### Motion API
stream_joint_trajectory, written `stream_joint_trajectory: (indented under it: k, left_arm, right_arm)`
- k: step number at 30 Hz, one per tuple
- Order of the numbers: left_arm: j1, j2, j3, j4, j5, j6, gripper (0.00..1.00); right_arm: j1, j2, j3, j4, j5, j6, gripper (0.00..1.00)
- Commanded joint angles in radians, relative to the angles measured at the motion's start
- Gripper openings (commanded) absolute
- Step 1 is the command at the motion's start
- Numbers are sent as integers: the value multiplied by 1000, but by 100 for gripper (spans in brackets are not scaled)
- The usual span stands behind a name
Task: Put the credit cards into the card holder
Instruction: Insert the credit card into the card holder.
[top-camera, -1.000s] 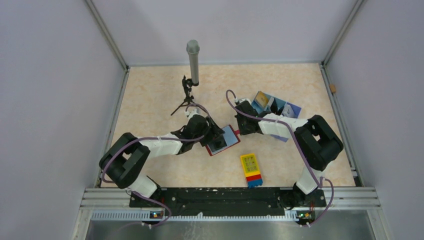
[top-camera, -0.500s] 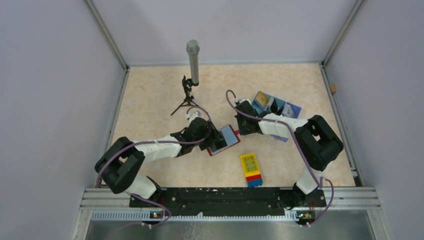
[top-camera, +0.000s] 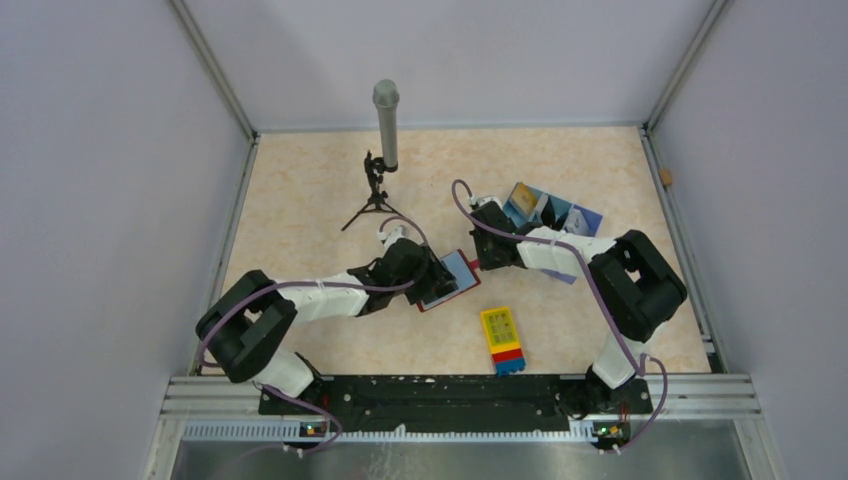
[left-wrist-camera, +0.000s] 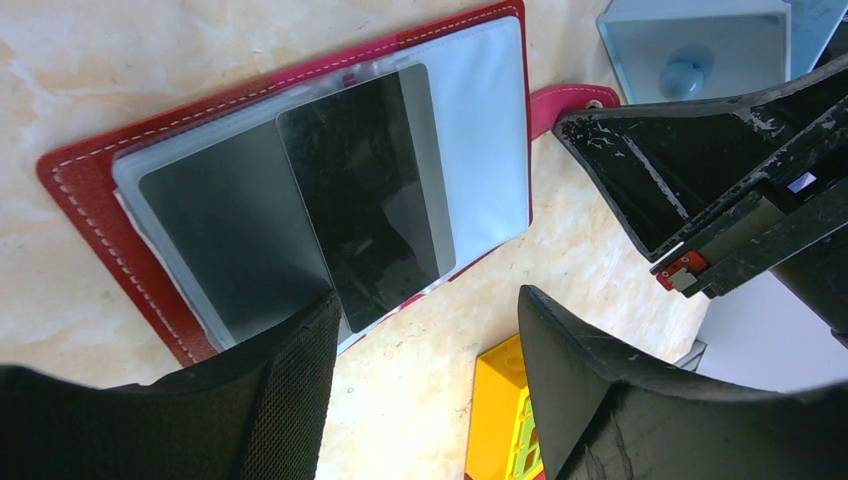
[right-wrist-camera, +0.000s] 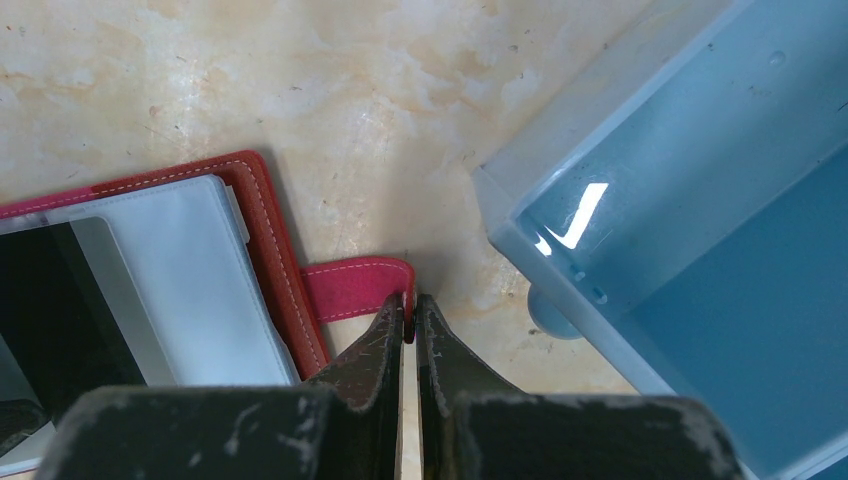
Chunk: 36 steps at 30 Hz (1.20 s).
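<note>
Now | left gripper (left-wrist-camera: 428, 320) wide | right gripper (right-wrist-camera: 410, 305) pinching card holder tab (right-wrist-camera: 350, 288)

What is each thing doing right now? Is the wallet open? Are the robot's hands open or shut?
card holder, open, flat on the table.
dark card, tilted on the card holder, within its edges.
right hand, shut on the closure tab.
left hand, open, over the card holder, holding nothing.
microphone, standing upright.
tray, open side up.
block, lying flat.
</note>
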Motion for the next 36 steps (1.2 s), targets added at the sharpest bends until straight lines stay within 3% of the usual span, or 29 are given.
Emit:
stream_joint_trajectory:
  k: [1,23,36]
  left_arm:
    - [-11,45,-5,-5,-3,-14,67]
    - [-13,117,35,100,-115,80,61]
    - [-12,168,85,169,-89,110,59]
  right_arm:
    - [12,-23,-21,-35,14,0,0]
    - [12,-35,-43,-30,-1,13,0]
    - [12,-44,-49,-26,-14,23,0]
